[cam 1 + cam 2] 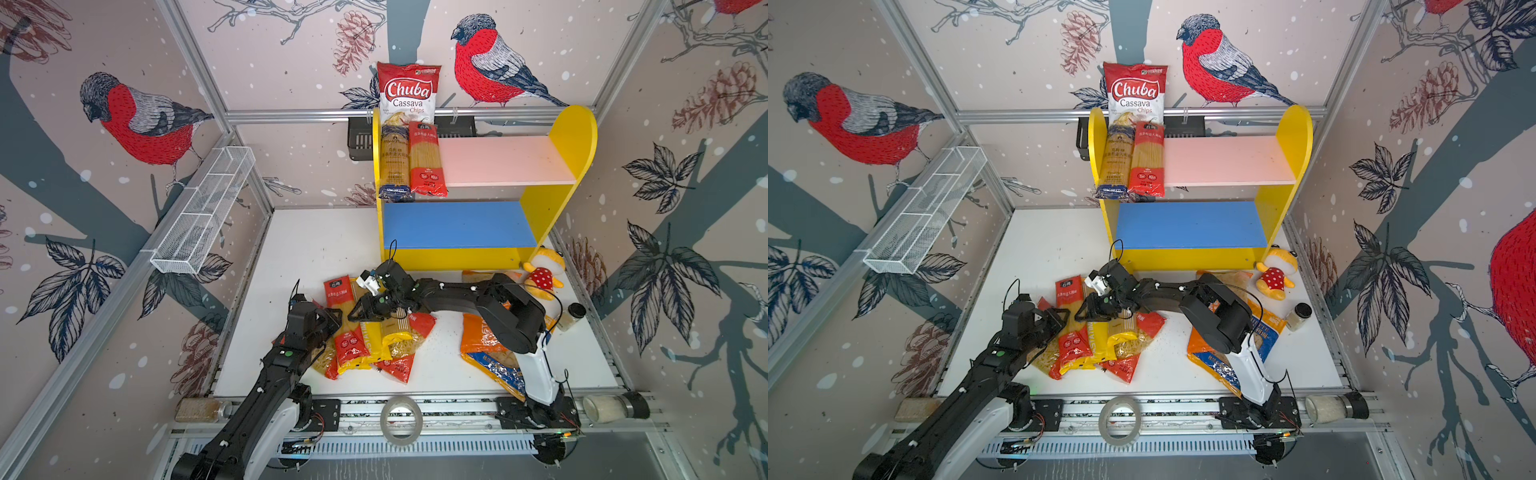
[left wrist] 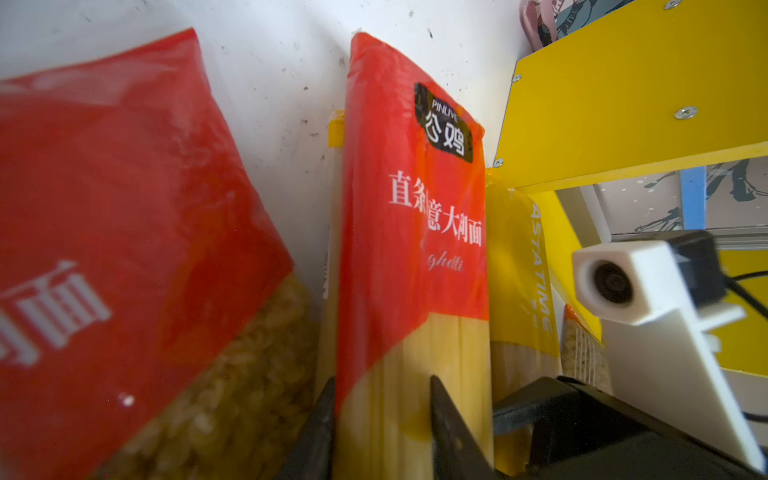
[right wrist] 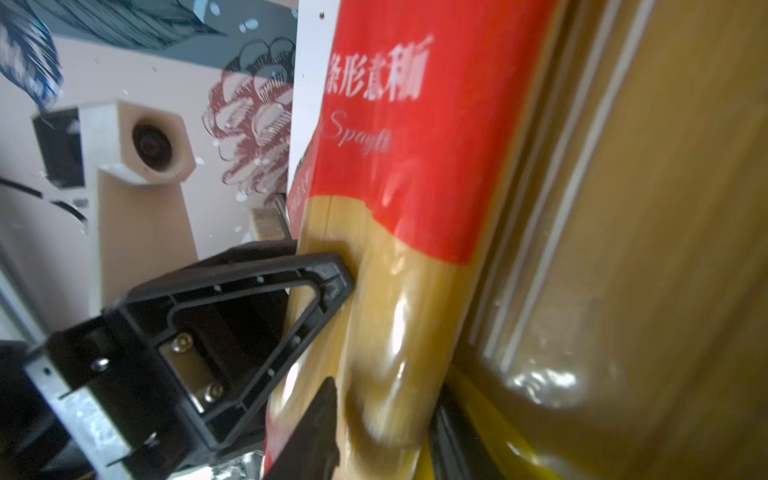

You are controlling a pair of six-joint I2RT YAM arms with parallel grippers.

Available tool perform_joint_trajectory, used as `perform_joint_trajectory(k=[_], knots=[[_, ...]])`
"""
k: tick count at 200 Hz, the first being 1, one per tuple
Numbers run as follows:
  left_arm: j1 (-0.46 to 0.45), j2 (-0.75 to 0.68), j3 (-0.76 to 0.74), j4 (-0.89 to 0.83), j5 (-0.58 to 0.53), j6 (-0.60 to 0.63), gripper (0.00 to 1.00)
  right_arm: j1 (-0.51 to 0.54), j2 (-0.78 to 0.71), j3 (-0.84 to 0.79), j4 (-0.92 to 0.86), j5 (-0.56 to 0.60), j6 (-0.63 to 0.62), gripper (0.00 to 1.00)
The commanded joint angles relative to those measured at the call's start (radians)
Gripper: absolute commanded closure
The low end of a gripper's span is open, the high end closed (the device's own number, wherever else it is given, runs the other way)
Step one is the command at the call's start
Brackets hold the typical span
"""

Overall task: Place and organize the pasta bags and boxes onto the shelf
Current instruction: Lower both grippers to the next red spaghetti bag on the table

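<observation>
White counter [image 1: 316, 241] between bird-print walls. At left, the left arm [image 1: 270, 374] stretched low and forward from the near rail, wrist over a heap of packs, left gripper [image 2: 382, 386] clamped across the clear part of a red spaghetti pack [image 1: 337, 291]. Pack flat on the heap, long axis near to far, logo end toward the shelf [image 1: 573, 137]. Right gripper [image 3: 386, 386] nipped onto the same pack, pointing leftward. Alongside, parallel, a yellow pack [image 2: 515, 257]. Right arm [image 1: 511, 320] folded at the elbow, forearm level across the counter. On the shelf's pink board [image 1: 498, 160], at its left end, a dark blue pack [image 1: 395, 162] and a second red pack [image 1: 428, 162], lengthwise front to back, near ends overhanging.
</observation>
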Motion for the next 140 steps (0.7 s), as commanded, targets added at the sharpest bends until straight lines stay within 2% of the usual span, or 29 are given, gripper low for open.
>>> perform_joint_trajectory(k=[1,37,103,140], knots=[[-0.007,-0.005,0.006,0.071,0.084,-0.007,0.68,-0.005,-0.023,-0.020,0.108,-0.058,0.051,0.69],[-0.007,-0.018,0.047,0.038,0.068,0.014,0.64,-0.009,-0.077,-0.057,0.149,-0.045,0.059,0.79],[-0.004,-0.033,0.119,-0.005,0.059,0.046,0.56,-0.037,-0.147,-0.132,0.216,0.001,0.079,0.85],[0.018,-0.036,0.192,-0.030,0.091,0.099,0.43,-0.055,-0.222,-0.190,0.252,0.032,0.042,0.88]])
